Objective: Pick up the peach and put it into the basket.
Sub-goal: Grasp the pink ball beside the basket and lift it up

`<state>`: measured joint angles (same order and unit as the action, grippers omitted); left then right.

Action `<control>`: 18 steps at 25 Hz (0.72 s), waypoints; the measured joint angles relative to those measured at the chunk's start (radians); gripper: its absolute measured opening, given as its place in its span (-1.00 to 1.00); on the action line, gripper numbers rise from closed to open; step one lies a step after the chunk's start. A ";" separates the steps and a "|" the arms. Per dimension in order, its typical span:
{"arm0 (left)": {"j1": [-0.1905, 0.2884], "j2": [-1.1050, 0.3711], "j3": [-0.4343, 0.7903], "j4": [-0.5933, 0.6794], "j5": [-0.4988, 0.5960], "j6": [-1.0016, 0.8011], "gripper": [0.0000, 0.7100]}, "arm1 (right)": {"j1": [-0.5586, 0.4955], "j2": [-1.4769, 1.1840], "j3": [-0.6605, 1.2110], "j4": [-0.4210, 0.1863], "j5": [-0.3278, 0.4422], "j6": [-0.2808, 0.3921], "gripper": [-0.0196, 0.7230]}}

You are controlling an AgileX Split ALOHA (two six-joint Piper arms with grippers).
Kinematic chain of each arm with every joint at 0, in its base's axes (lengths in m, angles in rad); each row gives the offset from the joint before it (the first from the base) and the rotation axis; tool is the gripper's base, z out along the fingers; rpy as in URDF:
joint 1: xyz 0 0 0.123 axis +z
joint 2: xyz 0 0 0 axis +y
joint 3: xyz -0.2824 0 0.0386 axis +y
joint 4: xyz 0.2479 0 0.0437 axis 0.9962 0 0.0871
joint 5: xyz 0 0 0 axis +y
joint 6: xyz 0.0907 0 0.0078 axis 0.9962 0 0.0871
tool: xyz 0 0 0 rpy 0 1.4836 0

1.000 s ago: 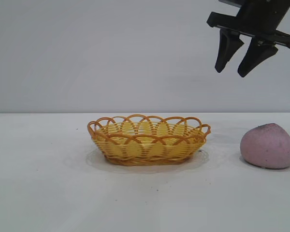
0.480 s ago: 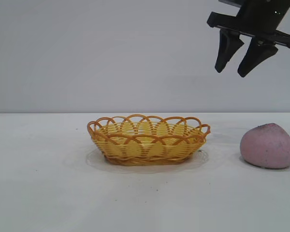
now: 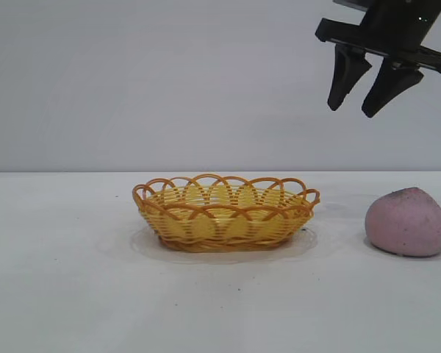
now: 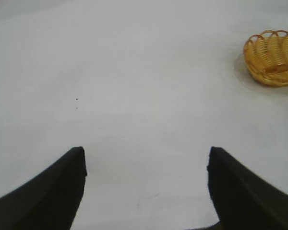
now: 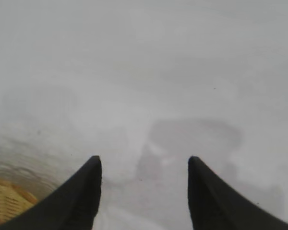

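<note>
While the white table (image 3: 59,294) lies bare at frame bottom, the wicker basket (image 3: 226,213) sits centre, the peach (image 3: 407,222) lower right untouched, and the right gripper (image 3: 359,99), jaws apart and empty, hangs upper right; reaching down onto the peach looks next.

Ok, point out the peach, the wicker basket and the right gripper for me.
peach (image 3: 407,223): exterior view, middle of its pink side.
wicker basket (image 3: 226,234): exterior view, front woven wall below the looped rim.
right gripper (image 3: 359,109): exterior view, between the two dark fingertips.
</note>
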<state>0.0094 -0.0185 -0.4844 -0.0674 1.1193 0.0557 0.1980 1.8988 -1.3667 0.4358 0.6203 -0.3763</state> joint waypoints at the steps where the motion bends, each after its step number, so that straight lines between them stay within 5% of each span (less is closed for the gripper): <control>1: 0.000 0.000 0.000 0.000 0.000 0.000 0.32 | 0.000 0.000 0.000 0.000 0.006 -0.017 0.10; 8: 0.000 0.000 0.000 0.003 0.000 0.000 0.32 | 0.000 0.000 0.000 -0.040 0.113 -0.068 0.10; 18: 0.000 0.000 0.000 0.029 0.000 0.000 0.32 | 0.000 0.000 0.000 -0.091 0.396 -0.057 -0.04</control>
<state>0.0094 -0.0185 -0.4844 -0.0382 1.1193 0.0557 0.1980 1.8988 -1.3667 0.3453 1.0165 -0.4330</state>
